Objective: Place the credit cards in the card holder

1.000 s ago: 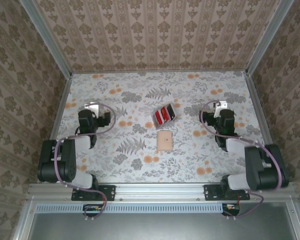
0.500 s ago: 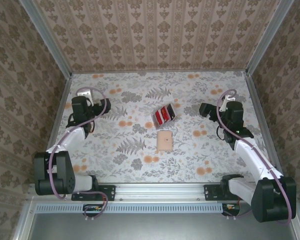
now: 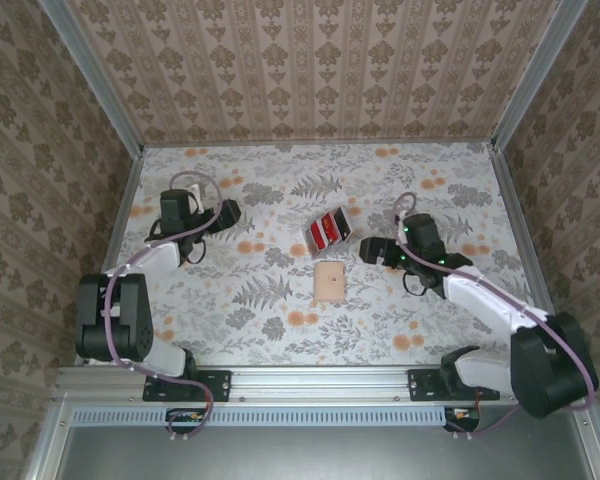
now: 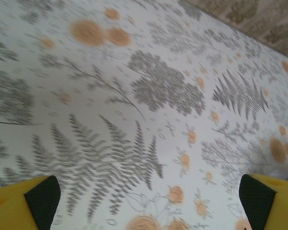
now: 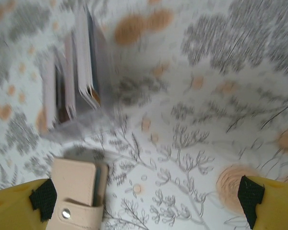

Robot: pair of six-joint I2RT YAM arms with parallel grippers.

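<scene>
The credit cards (image 3: 328, 229) are a small red pile near the table's middle. In the right wrist view the credit cards (image 5: 81, 72) show blurred pale edges at upper left. Just in front of them lies the card holder (image 3: 329, 282), a shut tan wallet. The card holder (image 5: 79, 196) shows its snap dot beside my right gripper's left fingertip. My right gripper (image 3: 368, 250) (image 5: 146, 199) is open, right of the wallet and cards, pointing left at them. My left gripper (image 3: 228, 212) (image 4: 149, 201) is open over bare floral cloth, well left of the cards.
The floral tabletop (image 3: 280, 330) is fenced by patterned walls (image 3: 320, 70) on three sides, with a metal rail (image 3: 320, 378) along the near edge. Both arm bases (image 3: 480, 370) stand at the front corners.
The right gripper has swung left and nearer, from the right part of the table to beside the wallet. The left gripper has moved right, toward the middle. Cards and wallet have not moved.
</scene>
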